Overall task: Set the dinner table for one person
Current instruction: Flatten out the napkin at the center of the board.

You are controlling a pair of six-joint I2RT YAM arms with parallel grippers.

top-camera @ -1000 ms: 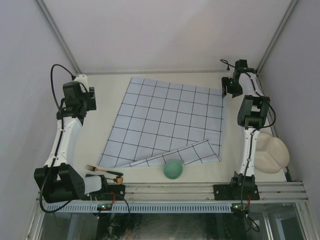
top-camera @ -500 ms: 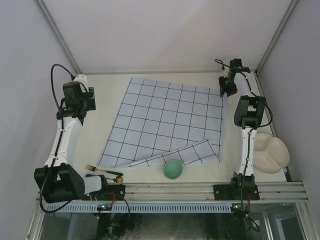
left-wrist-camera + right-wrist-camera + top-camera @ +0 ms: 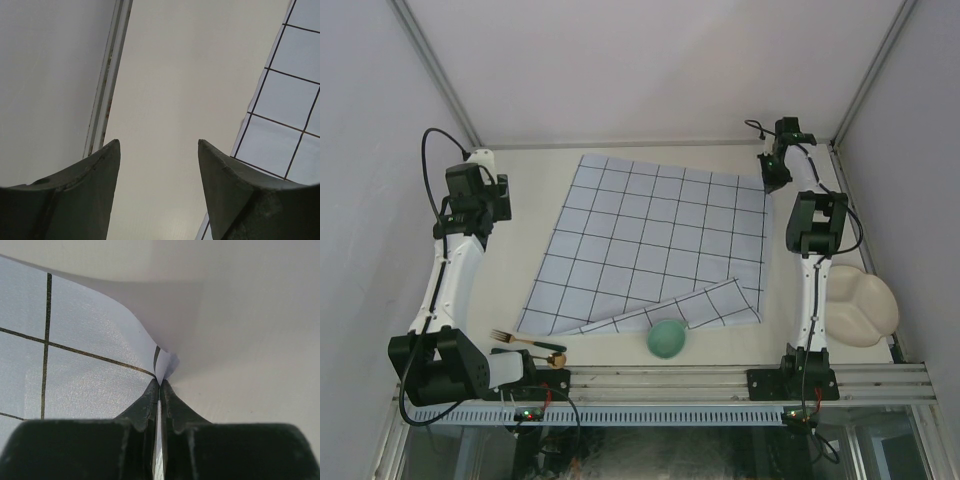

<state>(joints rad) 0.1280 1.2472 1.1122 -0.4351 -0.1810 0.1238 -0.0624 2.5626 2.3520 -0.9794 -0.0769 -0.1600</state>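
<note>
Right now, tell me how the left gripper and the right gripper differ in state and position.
The left gripper has its jaws open with nothing between them; the right gripper is shut on a corner of the checked cloth. The left gripper points at bare dinner table beside the cloth's left edge; the right gripper sits at the cloth's far right corner, where the fabric curls up. Both are dark two-finger grippers.

Right wrist view, as I see it from my station: the right pincer [image 3: 160, 390], its two dark fingers pressed together, nips the corner of the pale-blue cloth [image 3: 85, 340] with dark grid lines. The cloth's edge arches up off the cream tabletop [image 3: 250, 330], which fills the right side.
</note>
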